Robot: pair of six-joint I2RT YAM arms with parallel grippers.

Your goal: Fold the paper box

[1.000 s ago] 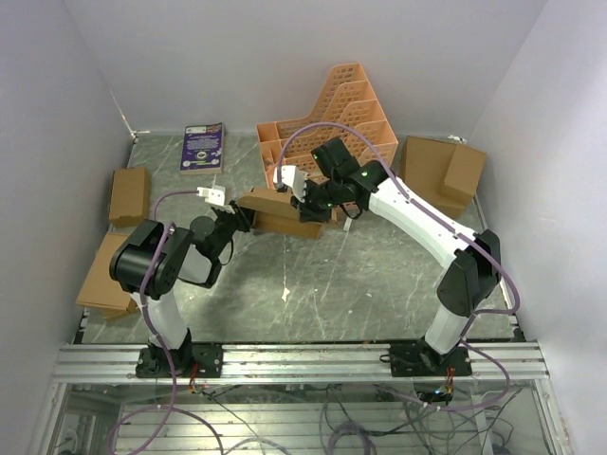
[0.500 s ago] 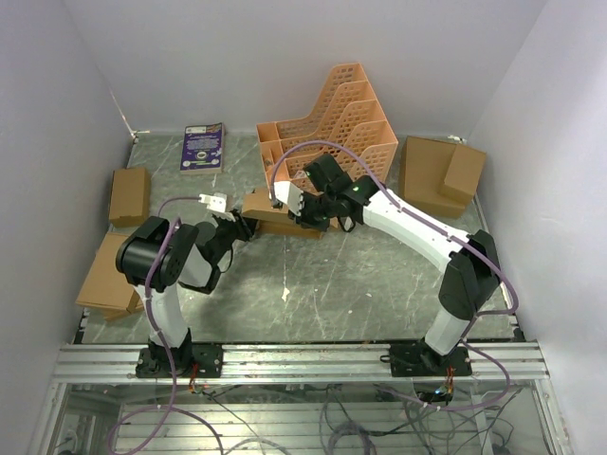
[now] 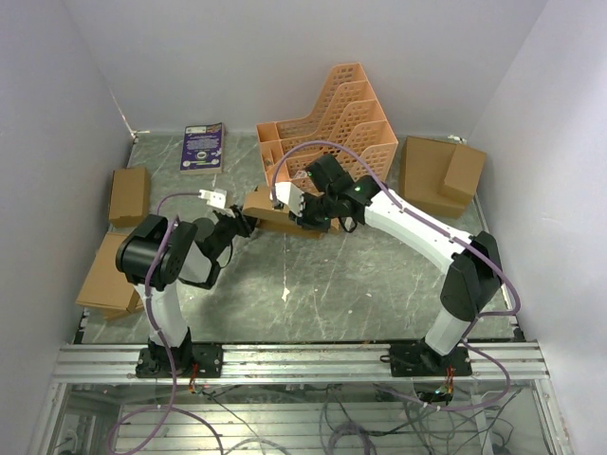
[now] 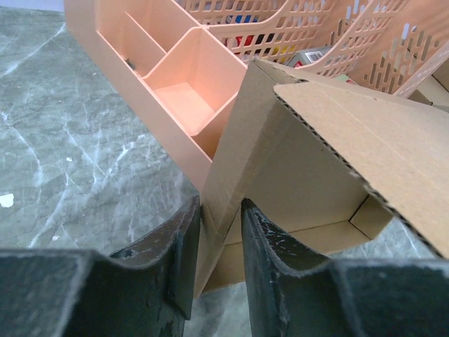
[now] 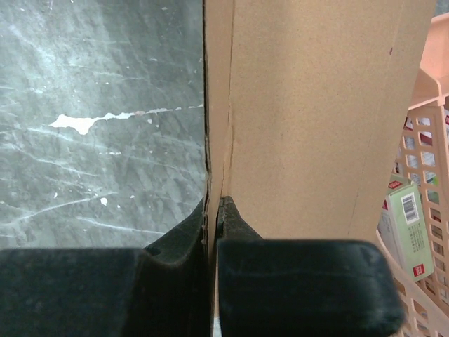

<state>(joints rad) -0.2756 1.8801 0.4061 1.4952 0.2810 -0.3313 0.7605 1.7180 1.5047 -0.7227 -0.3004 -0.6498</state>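
The paper box (image 3: 272,208) is a partly folded brown cardboard shell, held between both arms just in front of the orange rack. My left gripper (image 3: 244,226) is at its left end. In the left wrist view the left gripper (image 4: 221,228) is closing on the box's side wall (image 4: 295,161), one finger on each face, with the open inside and a raised flap beyond. My right gripper (image 3: 305,210) is at the box's right part. In the right wrist view the right gripper (image 5: 212,210) is shut on a thin edge of the cardboard panel (image 5: 316,105).
The orange lattice file rack (image 3: 332,114) stands right behind the box and shows close in both wrist views (image 4: 175,91) (image 5: 421,140). A purple book (image 3: 203,147) lies at the back left. Ready-made brown boxes sit at the left (image 3: 128,194) (image 3: 104,275) and at the right (image 3: 441,175).
My right gripper has moved only slightly and still grips the box at about the same spot. The box has stayed in about the same place. The left arm has leaned in a little.
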